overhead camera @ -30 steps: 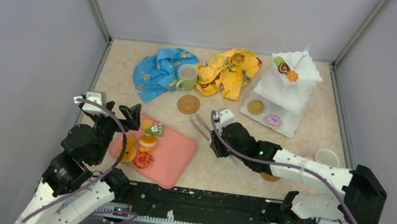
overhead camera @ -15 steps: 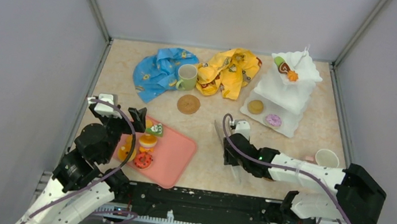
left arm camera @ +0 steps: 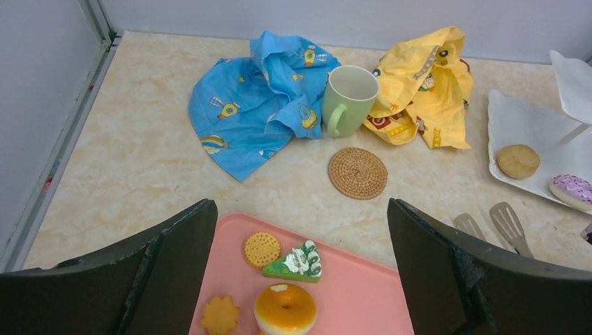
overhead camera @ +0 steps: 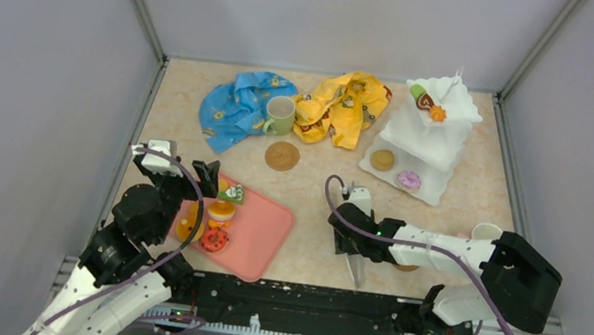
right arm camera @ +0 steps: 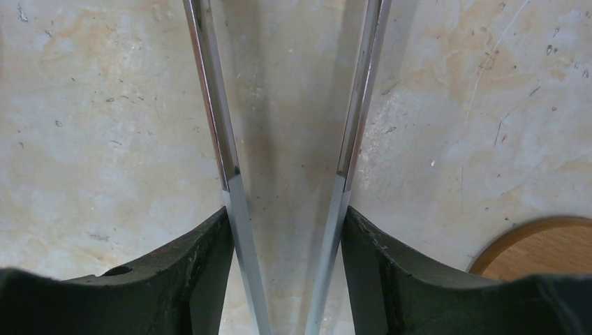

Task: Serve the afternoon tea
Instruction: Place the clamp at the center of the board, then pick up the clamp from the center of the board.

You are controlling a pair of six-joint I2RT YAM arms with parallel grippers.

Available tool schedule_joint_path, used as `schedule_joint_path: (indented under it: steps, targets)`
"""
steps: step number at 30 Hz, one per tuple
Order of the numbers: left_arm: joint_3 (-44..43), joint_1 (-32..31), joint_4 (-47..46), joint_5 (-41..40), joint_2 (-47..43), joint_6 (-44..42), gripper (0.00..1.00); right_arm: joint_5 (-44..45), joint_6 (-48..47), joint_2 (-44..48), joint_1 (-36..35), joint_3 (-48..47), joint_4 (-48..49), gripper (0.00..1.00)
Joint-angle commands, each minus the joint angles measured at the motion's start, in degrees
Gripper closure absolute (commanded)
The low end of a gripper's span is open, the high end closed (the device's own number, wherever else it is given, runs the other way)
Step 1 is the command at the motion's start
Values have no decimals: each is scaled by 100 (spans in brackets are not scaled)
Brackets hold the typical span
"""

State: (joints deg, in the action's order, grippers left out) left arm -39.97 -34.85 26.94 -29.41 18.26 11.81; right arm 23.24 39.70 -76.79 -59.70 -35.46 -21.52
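The table [overhead camera: 310, 208] is beige with marbled veins. The blue cloth [left arm camera: 258, 105] carries balloon prints and the yellow cloth [left arm camera: 426, 91] cartoon prints. The mug [left arm camera: 349, 98] is pale green and the coaster [left arm camera: 357, 173] woven brown. The tray [left arm camera: 363, 300] is pink, and on it the cake slice [left arm camera: 297, 260] is green with white topping and the donut [left arm camera: 285, 307] orange. The stand [overhead camera: 428, 133] is white, the tongs [right arm camera: 216, 132] silver.

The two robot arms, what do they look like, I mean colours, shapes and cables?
Both the left arm and the right arm mix white link shells with chunky black joint housings. A thin purple cable loops loosely along each. The left gripper and the right gripper each have two broad, matte black fingers that taper towards the tips.
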Motion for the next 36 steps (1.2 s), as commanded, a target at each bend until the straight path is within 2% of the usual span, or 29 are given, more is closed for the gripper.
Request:
schedule_joint_path:
  steps: [1,7,16,26,36]
  targets:
    - [33,17,-281,-30,49,-77,1,-76,64,-163,37,-327,-193,44]
    - [34,22,-283,-63,37,-100,1,-154,1,-265,26,-516,-510,34]
    - [51,21,-304,-96,33,-142,1,-293,-61,-483,-40,-793,-957,30]
    - [72,19,-308,-134,-39,-178,1,-691,-290,-719,-50,-756,-755,44]
    - [82,15,-328,-153,-38,-196,1,-707,-345,-801,-52,-717,-782,51]
